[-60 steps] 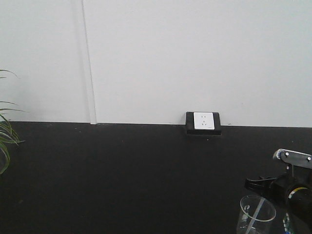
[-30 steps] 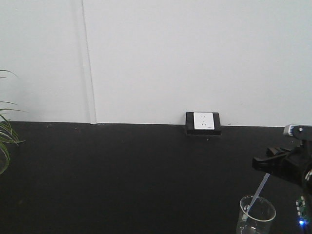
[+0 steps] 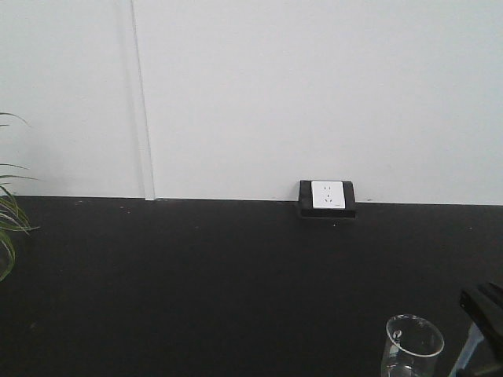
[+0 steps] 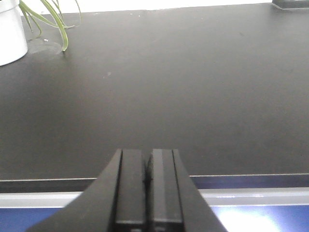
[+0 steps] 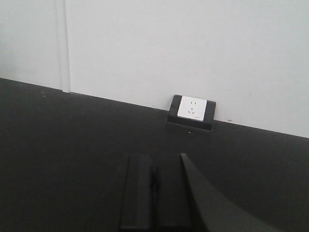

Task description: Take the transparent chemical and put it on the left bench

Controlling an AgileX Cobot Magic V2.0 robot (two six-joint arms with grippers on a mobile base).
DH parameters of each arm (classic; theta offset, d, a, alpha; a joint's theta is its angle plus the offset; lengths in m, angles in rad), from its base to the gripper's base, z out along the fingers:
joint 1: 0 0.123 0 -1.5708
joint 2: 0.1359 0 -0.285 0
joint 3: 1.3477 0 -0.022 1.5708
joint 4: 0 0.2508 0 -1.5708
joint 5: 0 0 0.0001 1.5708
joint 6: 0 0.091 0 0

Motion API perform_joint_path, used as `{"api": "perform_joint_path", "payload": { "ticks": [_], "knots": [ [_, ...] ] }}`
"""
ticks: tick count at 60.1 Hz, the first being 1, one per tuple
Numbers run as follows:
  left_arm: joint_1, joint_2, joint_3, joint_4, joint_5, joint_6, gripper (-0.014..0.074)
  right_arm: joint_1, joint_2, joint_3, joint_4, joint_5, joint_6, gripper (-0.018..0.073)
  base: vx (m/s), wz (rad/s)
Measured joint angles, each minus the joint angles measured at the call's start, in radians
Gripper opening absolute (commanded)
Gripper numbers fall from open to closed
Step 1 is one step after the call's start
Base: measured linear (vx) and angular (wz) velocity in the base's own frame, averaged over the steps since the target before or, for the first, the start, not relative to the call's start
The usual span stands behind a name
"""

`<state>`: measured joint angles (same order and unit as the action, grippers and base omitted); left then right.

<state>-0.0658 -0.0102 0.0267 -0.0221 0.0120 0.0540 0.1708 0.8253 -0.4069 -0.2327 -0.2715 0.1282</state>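
Observation:
The transparent chemical, a clear glass beaker, stands on the black worktop at the lower right of the front view; the frame edge cuts off its base. No gripper touches it. A black part of my right arm shows just right of it, with a pale strip that I cannot identify. My right gripper is shut with nothing between its fingers and faces the wall socket. Near the worktop's front edge, my left gripper is also shut and holds nothing. The left bench is out of view.
A wall socket sits where the worktop meets the white wall. A potted plant in a white pot stands at the far left, and its leaves reach into the front view. The worktop's metal front edge runs below the left gripper.
The right arm has pulled away from the beaker, up and to the right, mostly out of the front view. The pipette seen sticking up from the beaker earlier no longer shows there.

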Motion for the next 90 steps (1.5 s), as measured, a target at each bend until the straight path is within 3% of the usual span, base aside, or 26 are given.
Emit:
{"api": "perform_joint_path", "payload": {
  "ticks": [22, 90],
  "knots": [
    [0.000, 0.000, 0.000, 0.000, 0.000, 0.000, -0.0003, 0.000, -0.216, 0.159, -0.001, 0.026, 0.000, -0.0003, 0.00, 0.00],
    [0.000, 0.000, 0.000, 0.000, 0.000, 0.000, -0.0003, 0.000, -0.224, 0.183, -0.002, 0.059, 0.000, -0.0003, -0.06, 0.03]
  ]
}}
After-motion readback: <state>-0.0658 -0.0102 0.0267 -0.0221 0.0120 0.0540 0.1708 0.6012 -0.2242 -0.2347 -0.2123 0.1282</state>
